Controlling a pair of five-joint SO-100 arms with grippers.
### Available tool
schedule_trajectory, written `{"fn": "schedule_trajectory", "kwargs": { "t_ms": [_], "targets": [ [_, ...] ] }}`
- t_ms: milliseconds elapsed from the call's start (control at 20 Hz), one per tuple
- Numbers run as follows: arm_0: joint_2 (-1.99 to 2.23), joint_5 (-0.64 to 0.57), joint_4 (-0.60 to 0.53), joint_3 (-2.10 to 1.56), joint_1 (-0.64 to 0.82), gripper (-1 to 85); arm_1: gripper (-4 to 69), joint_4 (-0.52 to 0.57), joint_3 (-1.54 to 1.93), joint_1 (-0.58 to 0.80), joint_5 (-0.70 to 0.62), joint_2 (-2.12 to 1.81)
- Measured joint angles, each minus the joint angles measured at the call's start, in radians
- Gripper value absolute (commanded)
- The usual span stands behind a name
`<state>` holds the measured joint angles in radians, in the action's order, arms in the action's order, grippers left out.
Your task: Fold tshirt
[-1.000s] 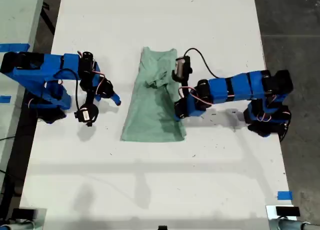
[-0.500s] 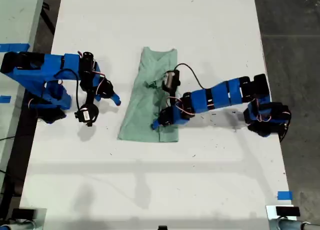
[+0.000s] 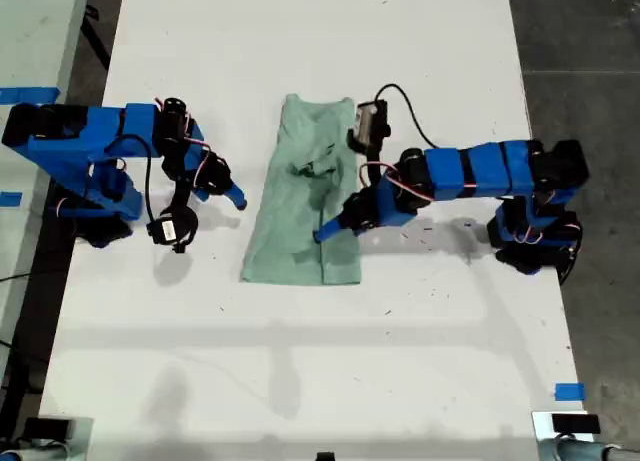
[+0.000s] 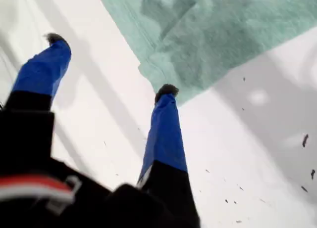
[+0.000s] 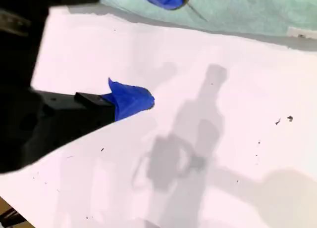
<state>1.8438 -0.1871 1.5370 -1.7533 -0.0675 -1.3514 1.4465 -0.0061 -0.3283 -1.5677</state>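
1. One tshirt, mint green, is lying folded into a long narrow strip mid-desk, btwn the two blue arms.
2. My first end effector is reaching in from the exterior view's right and is hanging over the tshirt's lower part. Its 2 fingers are standing wide apart and gripping nothing.
3. In the first wrist view, one fingertip is sitting right at a folded corner of the tshirt. Can't tell if it's touching. The other finger is over bare desk.
4. My second end effector is sitting on the exterior view's left, near the tshirt's edge but off it. Its 2 fingers are also apart and holding nothing.
5. One strip of blue tape is sticking to the desk near the exterior view's lower right.
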Motion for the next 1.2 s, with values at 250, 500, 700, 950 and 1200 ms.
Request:
{"fn": "schedule_trajectory", "kwargs": {
  "t_ms": [250,500,700,950,1200],
  "targets": [
    [-0.081,0.000,-0.094,0.087,-0.101,28.2,32.5,-0.005,0.213,0.002,0.011,-0.175],
    [-0.235,0.023,-0.247,0.087,-0.178,28.2,32.5,-0.002,0.273,0.011,0.012,-0.225],
    [-0.393,0.064,-0.344,0.034,-0.184,15.8,32.5,-0.002,0.279,0.011,0.012,-0.225],
    [-0.430,0.106,-0.417,-0.003,-0.186,0.1,32.4,0.031,0.350,0.011,0.031,-0.244],
    [-0.428,0.123,-0.173,0.190,-0.176,0.1,32.0,0.084,0.405,0.011,0.040,-0.282]
  ]
}}
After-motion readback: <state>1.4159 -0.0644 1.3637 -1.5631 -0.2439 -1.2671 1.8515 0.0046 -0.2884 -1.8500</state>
